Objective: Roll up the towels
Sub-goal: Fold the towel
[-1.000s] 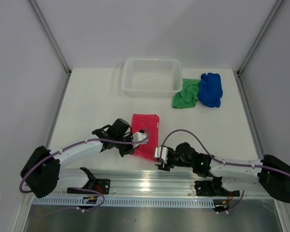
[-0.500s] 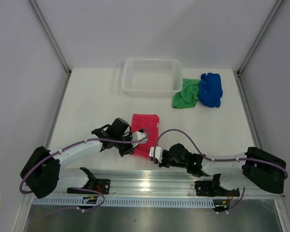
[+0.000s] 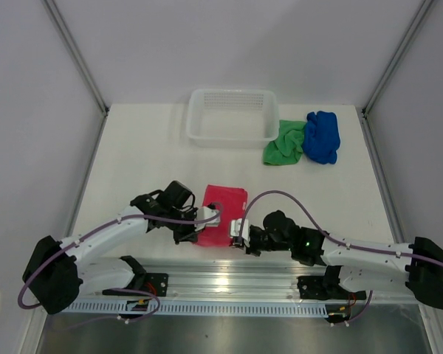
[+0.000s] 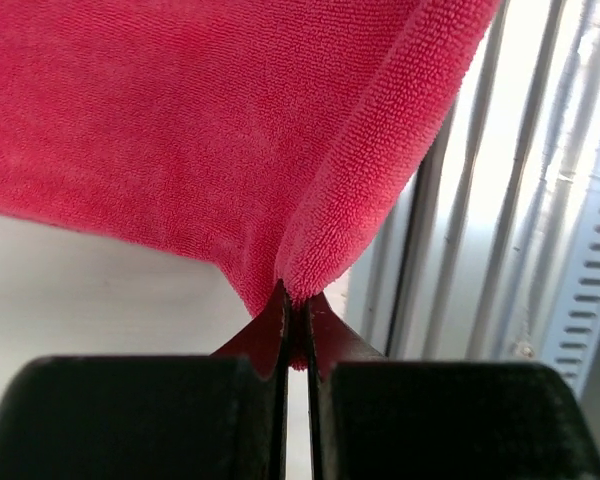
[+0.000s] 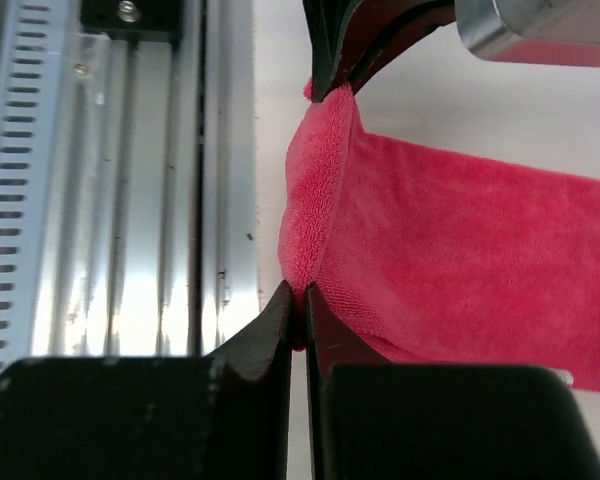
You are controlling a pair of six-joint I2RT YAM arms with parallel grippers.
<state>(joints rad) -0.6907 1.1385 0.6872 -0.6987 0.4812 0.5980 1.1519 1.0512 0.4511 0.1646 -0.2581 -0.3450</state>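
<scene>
The pink towel [image 3: 225, 210] lies folded near the table's front edge, between my two grippers. In the top view my left gripper [image 3: 214, 218] is shut on the towel's near left corner. My right gripper [image 3: 241, 229] is shut on its near right corner. The left wrist view shows the pink towel [image 4: 180, 120] pinched at its hem between my left gripper's [image 4: 298, 300] black jaws. In the right wrist view the pink towel [image 5: 460, 260] is pinched by my right gripper [image 5: 302, 295], and my left gripper [image 5: 330, 85] holds the same edge further along. The green towel [image 3: 283, 142] and blue towel [image 3: 323, 136] lie crumpled at the back right.
A white mesh basket [image 3: 229, 133] stands at the back centre, just left of the green towel. The aluminium rail [image 3: 229, 280] with the arm bases runs along the near edge, right in front of the held towel edge. Grey walls enclose the table on the left, the right and the back.
My right gripper has moved in to the pink towel's near right corner and shut on it. The left arm has shifted slightly, still gripping, and the near edge is now raised.
</scene>
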